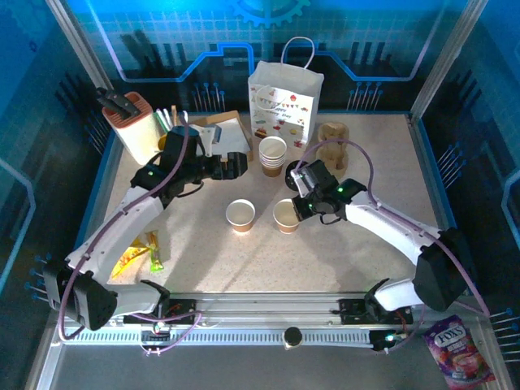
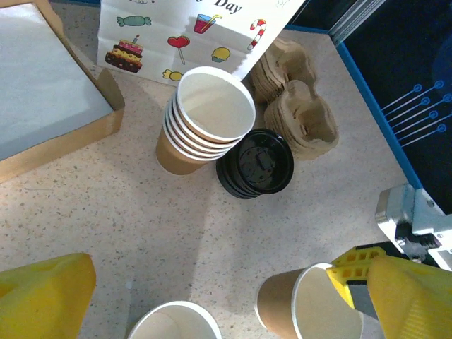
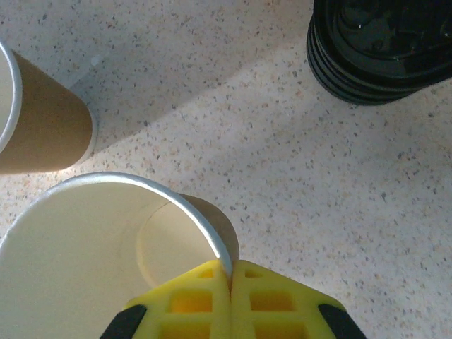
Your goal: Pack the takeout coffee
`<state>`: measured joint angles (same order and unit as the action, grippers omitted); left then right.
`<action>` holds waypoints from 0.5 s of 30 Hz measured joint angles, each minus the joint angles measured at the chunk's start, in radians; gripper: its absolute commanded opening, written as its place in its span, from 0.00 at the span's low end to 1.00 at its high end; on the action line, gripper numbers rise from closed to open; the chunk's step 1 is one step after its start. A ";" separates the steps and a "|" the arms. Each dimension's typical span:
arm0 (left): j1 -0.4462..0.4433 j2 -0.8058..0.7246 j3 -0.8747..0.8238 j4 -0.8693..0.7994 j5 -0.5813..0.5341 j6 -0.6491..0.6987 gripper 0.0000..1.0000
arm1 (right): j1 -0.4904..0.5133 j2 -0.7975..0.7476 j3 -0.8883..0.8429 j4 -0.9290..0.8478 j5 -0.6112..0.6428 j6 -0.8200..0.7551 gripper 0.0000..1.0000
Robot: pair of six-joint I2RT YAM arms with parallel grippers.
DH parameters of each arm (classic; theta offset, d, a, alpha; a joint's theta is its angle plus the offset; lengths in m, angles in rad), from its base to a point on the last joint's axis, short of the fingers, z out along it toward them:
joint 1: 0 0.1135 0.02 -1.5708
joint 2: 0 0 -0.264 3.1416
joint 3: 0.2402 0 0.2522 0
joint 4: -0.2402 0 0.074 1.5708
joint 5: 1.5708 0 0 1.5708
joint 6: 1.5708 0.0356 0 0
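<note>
Right gripper (image 3: 230, 274) pinches cup (image 3: 92, 247) rim.

- Stack of paper cups (image 2: 205, 120) leans on the table, with a stack of black lids (image 2: 256, 164) just beside it.
- Pulp carriers (image 2: 300, 116) lie behind the lids, by the printed bag (image 2: 176, 32).
- Right gripper (image 2: 351, 277) pinches a lidless cup (image 2: 296, 311) at its rim; a second cup (image 2: 173, 323) stands near.
- Left gripper (image 2: 233, 289) — yellow fingers spread wide.

A robotics lab work cell: a speckled counter (image 1: 357, 268) fenced by aluminium posts (image 1: 448, 57) and blue circuit-print panels (image 1: 162, 24), two arms (image 1: 382, 223) bolted to a rail (image 1: 268, 325) at its near edge, a party-print paper bag (image 1: 284, 101) and knife block (image 1: 132, 123) beyond the left hand (image 1: 236, 165).
</note>
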<state>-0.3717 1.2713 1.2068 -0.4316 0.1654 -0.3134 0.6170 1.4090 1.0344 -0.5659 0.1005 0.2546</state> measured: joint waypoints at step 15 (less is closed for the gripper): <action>0.000 -0.033 -0.032 0.048 -0.003 0.028 1.00 | 0.005 0.060 -0.081 0.127 0.027 0.010 0.18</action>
<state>-0.3717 1.2385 1.1748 -0.3832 0.1619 -0.2852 0.6216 1.4685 0.9531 -0.4389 0.1276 0.2649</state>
